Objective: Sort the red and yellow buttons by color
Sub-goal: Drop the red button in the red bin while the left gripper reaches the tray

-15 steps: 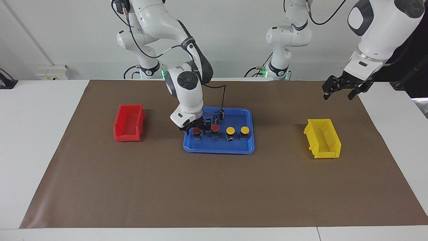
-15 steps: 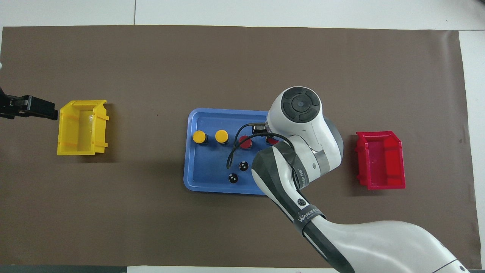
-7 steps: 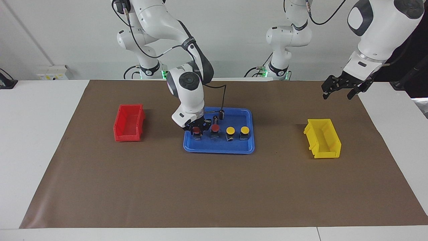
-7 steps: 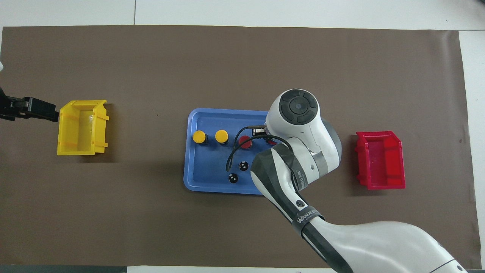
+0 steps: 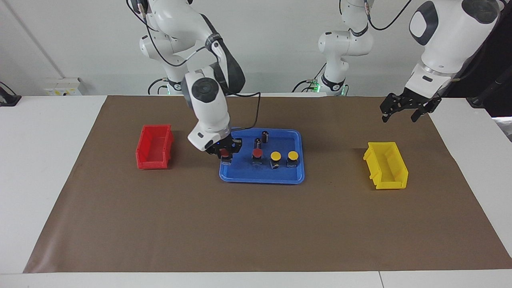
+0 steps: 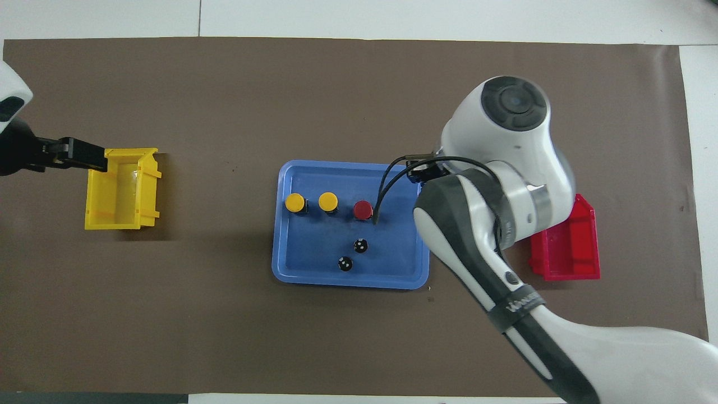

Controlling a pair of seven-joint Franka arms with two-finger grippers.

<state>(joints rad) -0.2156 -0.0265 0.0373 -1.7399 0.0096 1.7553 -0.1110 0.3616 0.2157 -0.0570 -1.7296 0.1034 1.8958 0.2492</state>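
Note:
My right gripper [image 5: 226,157] is shut on a red button [image 5: 225,152] and holds it just above the edge of the blue tray [image 5: 262,179] at the red bin's end. In the overhead view the arm hides this gripper and its button. One red button [image 5: 257,154] [image 6: 363,210] and two yellow buttons [image 5: 275,157] [image 5: 293,157] [image 6: 295,202] [image 6: 328,201] stand in a row in the tray [image 6: 291,278]. My left gripper [image 5: 400,113] [image 6: 78,157] is open and empty, up in the air by the yellow bin [image 5: 386,166].
The red bin [image 5: 154,147] stands toward the right arm's end; in the overhead view the red bin [image 6: 572,255] is partly covered by the arm. The yellow bin [image 6: 120,188] stands toward the left arm's end. Two dark cylinders [image 6: 360,245] [image 6: 345,263] stand in the tray.
My right gripper has lifted the red button out of the row and carried it toward the red bin. My left gripper has drifted slightly toward the yellow bin.

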